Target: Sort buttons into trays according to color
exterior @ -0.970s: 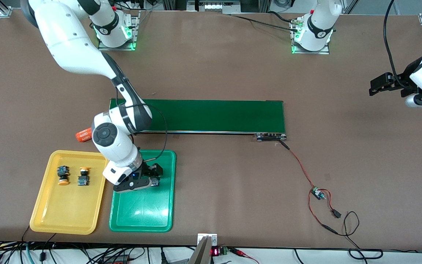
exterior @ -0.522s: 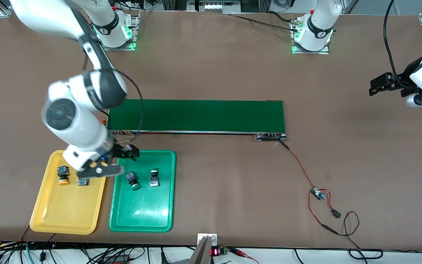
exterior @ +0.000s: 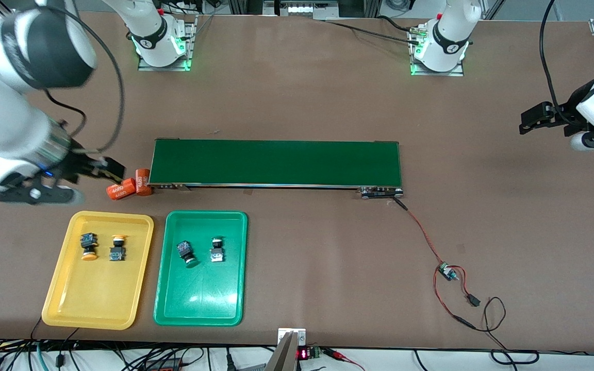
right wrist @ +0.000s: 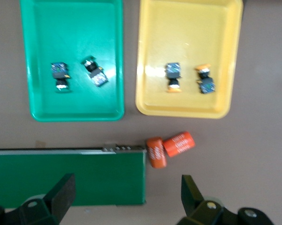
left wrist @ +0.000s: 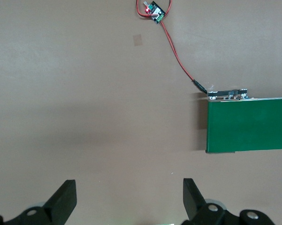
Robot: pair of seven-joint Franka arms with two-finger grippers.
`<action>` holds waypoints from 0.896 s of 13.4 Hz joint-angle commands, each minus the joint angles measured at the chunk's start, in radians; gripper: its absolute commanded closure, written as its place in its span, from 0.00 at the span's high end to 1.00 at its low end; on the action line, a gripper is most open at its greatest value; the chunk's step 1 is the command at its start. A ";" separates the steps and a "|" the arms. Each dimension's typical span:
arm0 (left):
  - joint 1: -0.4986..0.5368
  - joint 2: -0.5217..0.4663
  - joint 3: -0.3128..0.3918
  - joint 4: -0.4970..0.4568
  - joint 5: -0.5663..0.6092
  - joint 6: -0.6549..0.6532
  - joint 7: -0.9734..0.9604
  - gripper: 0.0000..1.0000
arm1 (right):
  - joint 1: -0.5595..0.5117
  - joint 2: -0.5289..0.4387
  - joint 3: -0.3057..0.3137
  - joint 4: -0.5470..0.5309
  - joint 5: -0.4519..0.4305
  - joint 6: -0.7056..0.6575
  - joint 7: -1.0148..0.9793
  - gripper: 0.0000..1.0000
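Cylinders [right wrist: 170, 148] show whole from front and right wrist.

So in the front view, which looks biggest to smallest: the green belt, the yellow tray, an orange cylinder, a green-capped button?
1. Green belt.
2. Yellow tray.
3. Orange cylinder.
4. Green-capped button.

All lie flat on the table, so the order holds.

White rounded arm links, black joint bands, black grippers, black cables
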 commanded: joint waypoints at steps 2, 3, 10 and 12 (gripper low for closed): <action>-0.001 0.013 -0.004 0.032 0.003 -0.024 0.022 1.00 | -0.082 -0.219 0.004 -0.227 0.034 -0.010 -0.036 1.00; -0.001 0.013 -0.005 0.034 0.004 -0.024 0.022 1.00 | -0.100 -0.252 0.003 -0.265 0.034 -0.009 -0.036 1.00; -0.010 0.009 -0.008 0.037 0.004 -0.024 0.016 1.00 | -0.114 -0.326 -0.049 -0.375 0.063 -0.016 -0.086 1.00; -0.010 0.009 -0.008 0.035 0.003 -0.024 0.019 1.00 | -0.091 -0.323 -0.104 -0.375 0.063 -0.018 -0.091 1.00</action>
